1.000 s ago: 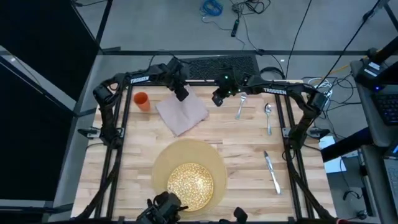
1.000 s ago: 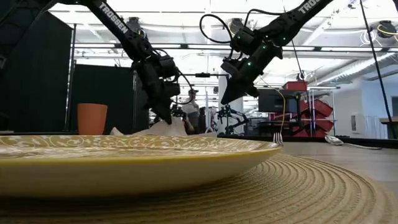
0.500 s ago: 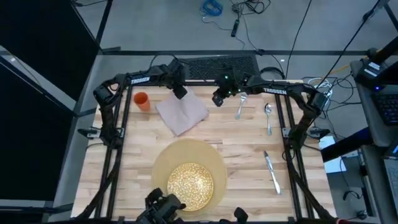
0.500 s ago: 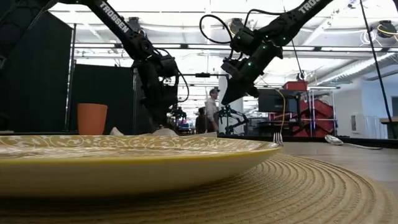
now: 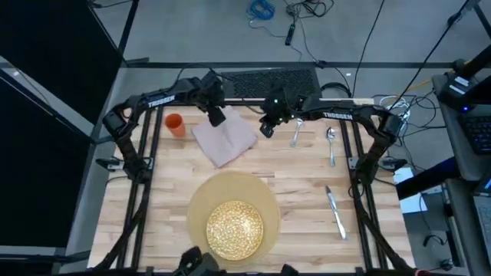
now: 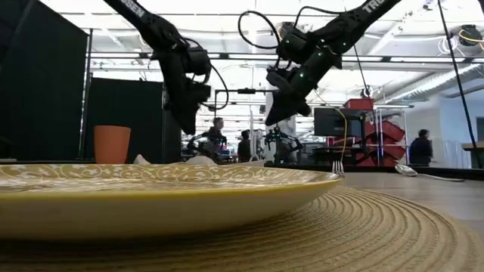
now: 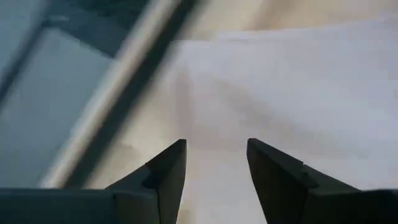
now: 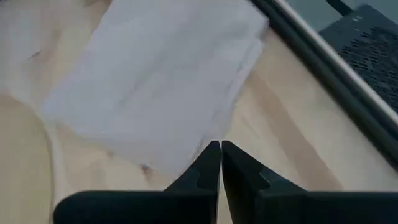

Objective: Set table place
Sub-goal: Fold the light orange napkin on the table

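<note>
While both arms hang over the far end of the worktop point(image 5: 161, 184), the napkin point(image 5: 225, 138) lies flat and unheld in the upper middle of the high view, between the orange cup point(image 5: 175, 124) at upper left and the fork point(image 5: 296, 131) and spoon point(image 5: 331, 143) at upper right. The left gripper point(image 5: 217, 116) hovers at the napkin's upper-left corner with its fingers point(image 7: 165, 174) spread and nothing between them, the cloth showing just beyond them in its wrist view. The right gripper point(image 5: 266, 128) hangs just right of the napkin, its fingers point(image 8: 205, 168) pressed together and empty; the low view shows both grippers raised clear of the surface. The mat point(image 5: 201, 195) with the plate point(image 5: 235, 228) on it sits at lower centre, and the knife point(image 5: 335, 211) lies well apart at lower right. The step in hand looks like fetching the napkin, not yet gripped. The next move seems to call for the left gripper to drop onto the cloth's edge, pinch a fold without bunching it, and carry it down beside the mat.
</note>
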You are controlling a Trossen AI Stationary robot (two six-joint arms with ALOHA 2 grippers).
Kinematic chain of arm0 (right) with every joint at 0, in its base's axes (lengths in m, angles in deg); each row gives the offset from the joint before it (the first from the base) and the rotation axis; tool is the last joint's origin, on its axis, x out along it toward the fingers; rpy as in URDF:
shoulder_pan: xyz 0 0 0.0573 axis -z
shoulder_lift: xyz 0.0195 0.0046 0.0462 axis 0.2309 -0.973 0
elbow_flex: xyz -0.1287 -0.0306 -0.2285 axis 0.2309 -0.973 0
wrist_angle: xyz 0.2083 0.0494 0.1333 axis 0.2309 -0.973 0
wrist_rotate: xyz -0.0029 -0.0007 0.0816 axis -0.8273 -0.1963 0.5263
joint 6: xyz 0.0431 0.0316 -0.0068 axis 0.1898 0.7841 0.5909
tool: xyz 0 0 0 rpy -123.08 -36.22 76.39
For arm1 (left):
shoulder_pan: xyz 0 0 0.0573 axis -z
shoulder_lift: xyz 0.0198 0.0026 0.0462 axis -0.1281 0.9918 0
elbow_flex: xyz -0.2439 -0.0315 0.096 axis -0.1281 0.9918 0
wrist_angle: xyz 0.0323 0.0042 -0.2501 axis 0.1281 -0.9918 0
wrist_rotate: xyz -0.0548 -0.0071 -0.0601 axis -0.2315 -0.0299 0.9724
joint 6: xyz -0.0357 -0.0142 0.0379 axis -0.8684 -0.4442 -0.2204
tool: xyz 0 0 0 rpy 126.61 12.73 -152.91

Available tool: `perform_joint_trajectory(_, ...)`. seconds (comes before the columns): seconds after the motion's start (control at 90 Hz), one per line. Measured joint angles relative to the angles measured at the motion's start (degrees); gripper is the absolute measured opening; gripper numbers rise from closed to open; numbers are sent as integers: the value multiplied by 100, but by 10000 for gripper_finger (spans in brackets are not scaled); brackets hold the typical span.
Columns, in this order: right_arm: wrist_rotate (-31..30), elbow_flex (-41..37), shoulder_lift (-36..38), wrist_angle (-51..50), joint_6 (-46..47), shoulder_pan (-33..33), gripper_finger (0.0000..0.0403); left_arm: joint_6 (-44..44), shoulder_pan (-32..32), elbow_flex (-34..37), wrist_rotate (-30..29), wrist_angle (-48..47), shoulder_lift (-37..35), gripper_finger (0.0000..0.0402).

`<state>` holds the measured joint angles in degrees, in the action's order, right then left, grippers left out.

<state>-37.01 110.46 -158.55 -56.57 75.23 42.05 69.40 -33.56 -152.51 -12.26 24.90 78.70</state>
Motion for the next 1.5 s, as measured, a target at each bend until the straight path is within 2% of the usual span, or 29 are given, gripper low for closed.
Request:
perform_joint_trajectory(0.133, 32, 0, 0, -8, -82, -319, 0, 212, 254, 241, 784, -82, -162, 155)
perform_joint_trajectory(0.344, 231, 4, -206, -485, 145, -542, 0, 286, 526, 960, 881, -34, -270, 155)
perform_joint_trajectory(0.5, 256, 0, -615, -661, 76, -659, 0, 283, 643, 1566, 1304, 188, -402, 155)
perform_joint_trajectory(0.7, -673, -4, -898, -573, -1549, -951, 7, 275, 824, 2226, 1510, 607, -813, 154)
perform_joint_trajectory(0.856, -1443, -1, -907, -410, -2703, -1288, 20, 236, 883, 2471, 1547, 984, -1227, 154)
perform_joint_trajectory(1.0, -1576, 2, -907, -263, -3006, -1457, 32, 236, 922, 2528, 1551, 1297, -1506, 154)
perform_joint_trajectory(1.111, -1819, 2, -907, -88, -3227, -1501, 42, 241, 953, 2549, 1556, 1247, -1593, 154)
perform_joint_trajectory(1.322, -1885, 0, -1009, 143, -3363, -1479, 64, 258, 973, 2545, 1571, 1149, -1736, 154)
perform_joint_trajectory(1.5, -2917, 0, -1009, 170, -2911, -1499, 86, 288, 905, 2700, 1571, 1181, -2172, 154)
